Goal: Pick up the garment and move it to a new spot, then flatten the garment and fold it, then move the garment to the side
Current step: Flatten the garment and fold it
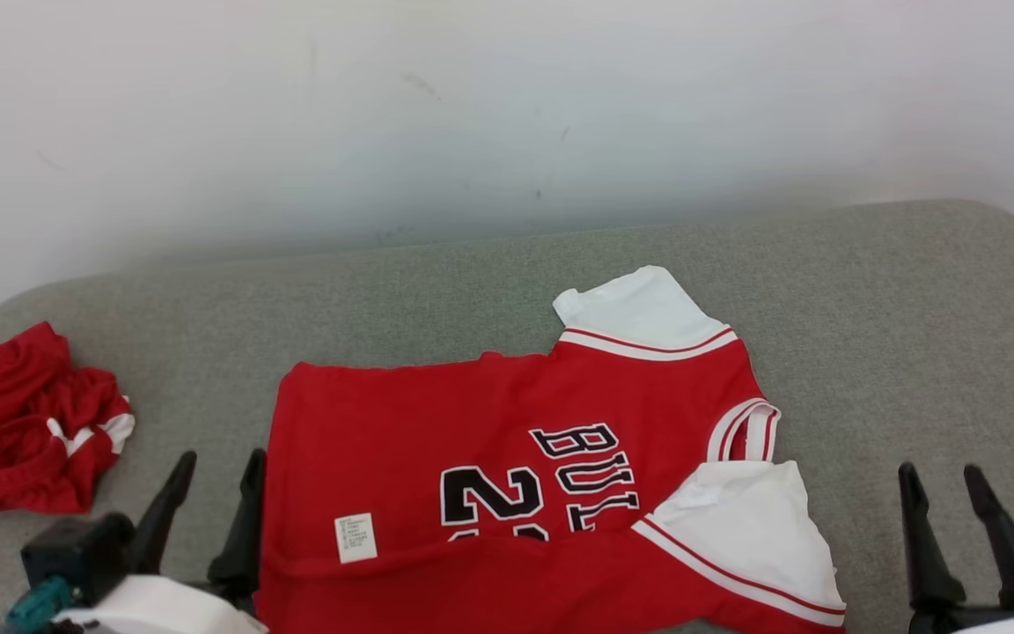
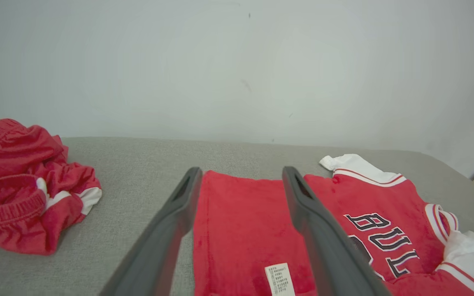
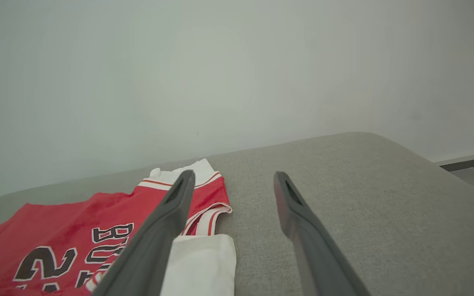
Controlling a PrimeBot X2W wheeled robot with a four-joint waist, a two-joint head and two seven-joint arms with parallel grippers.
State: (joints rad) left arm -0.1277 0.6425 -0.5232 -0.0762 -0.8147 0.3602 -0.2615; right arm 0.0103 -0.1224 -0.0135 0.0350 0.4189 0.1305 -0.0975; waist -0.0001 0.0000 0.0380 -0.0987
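A: Where does the garment [image 1: 507,475] lie?
B: Lower centre of the head view, partly folded over on the padded surface [image 1: 912,291], with its sleeves toward the right.
A: And left of it?
B: A crumpled cloth heap [image 1: 27,423] at the left edge, apart from it. The wall [image 1: 472,106] stands behind. The left gripper [image 1: 219,458] is at the bottom left, just beside the garment's left edge. The right gripper [image 1: 940,473] is at the bottom right, apart from the garment.

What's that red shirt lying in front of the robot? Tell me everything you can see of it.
The red jersey with white short sleeves looks soft and fuzzy, with striped trim, black letters "BUL", a number starting with 2, and a small white label near the hem. It lies partly folded over on the grey fabric cushion, collar toward the robot's right. The open left claw sits at its hem.
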